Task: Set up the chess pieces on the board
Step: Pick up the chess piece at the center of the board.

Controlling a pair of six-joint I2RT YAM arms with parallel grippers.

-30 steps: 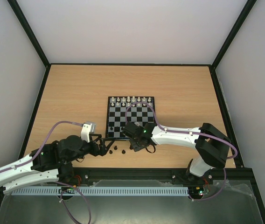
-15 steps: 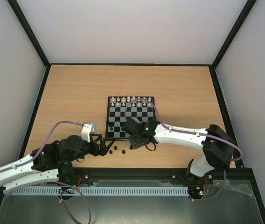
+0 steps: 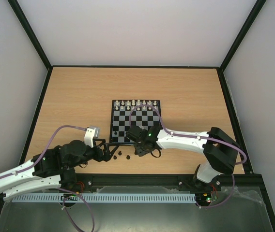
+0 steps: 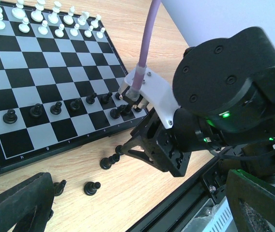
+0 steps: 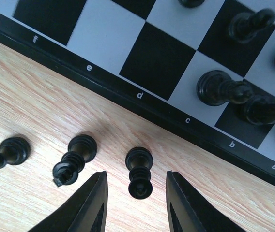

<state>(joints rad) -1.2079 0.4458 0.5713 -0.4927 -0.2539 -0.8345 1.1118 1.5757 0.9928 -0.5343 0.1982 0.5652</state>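
The board [image 3: 153, 129] lies mid-table, with white pieces [image 3: 135, 103] along its far rows and several dark chess pieces [image 4: 56, 107] on the near ranks. Five dark pieces stand loose on the wood just off its near edge. My right gripper [image 5: 136, 186] is low over the rightmost of them [image 5: 140, 170]. Its fingers [image 5: 93, 205] stand either side of the piece with a gap on each side, so it is open. The other four loose pieces [image 5: 74, 158] [image 5: 7, 153] are to its left. My left gripper [image 3: 111, 153] waits wide open and empty left of them.
The right arm's wrist and purple cable [image 4: 145, 43] hang over the board's near right corner. The black table rail [image 3: 142, 178] runs close in front of the loose pieces. Bare wood [image 3: 74, 101] surrounds the board.
The right gripper's jaws have spread wider around the loose piece. The right arm shifted a little toward the board and back. The left arm has not moved.
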